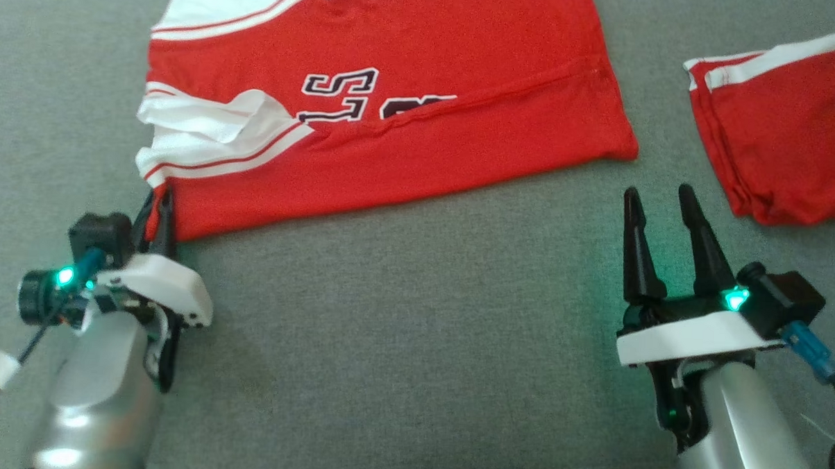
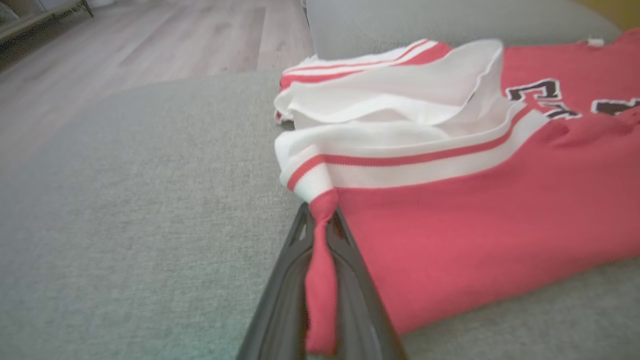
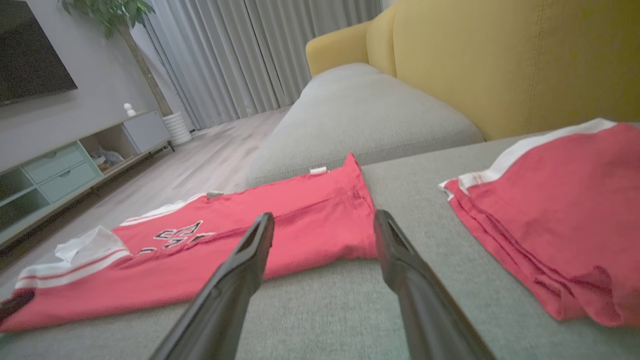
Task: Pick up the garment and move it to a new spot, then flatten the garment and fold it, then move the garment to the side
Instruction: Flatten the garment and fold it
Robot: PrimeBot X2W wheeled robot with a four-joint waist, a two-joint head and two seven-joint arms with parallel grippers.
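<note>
A red garment [image 1: 407,133] with white striped trim and dark lettering lies folded lengthwise on the grey cushion [image 1: 414,318]. My left gripper [image 1: 160,205] is shut on the garment's near left corner; in the left wrist view a pinch of red cloth [image 2: 320,260] runs between the two dark fingers [image 2: 280,300]. The garment [image 2: 475,200] spreads to the right of that grip. My right gripper [image 1: 658,201] stands open just short of the garment's near right corner, nothing between its fingers. In the right wrist view the garment [image 3: 240,245] lies beyond the spread fingers [image 3: 240,270].
A second red piece with white trim [image 1: 782,136] lies at the right, also in the right wrist view as red cloth [image 3: 555,210]. A yellow sofa back [image 3: 500,65] rises behind the cushion. Wooden floor [image 2: 150,45] lies past the cushion's left edge.
</note>
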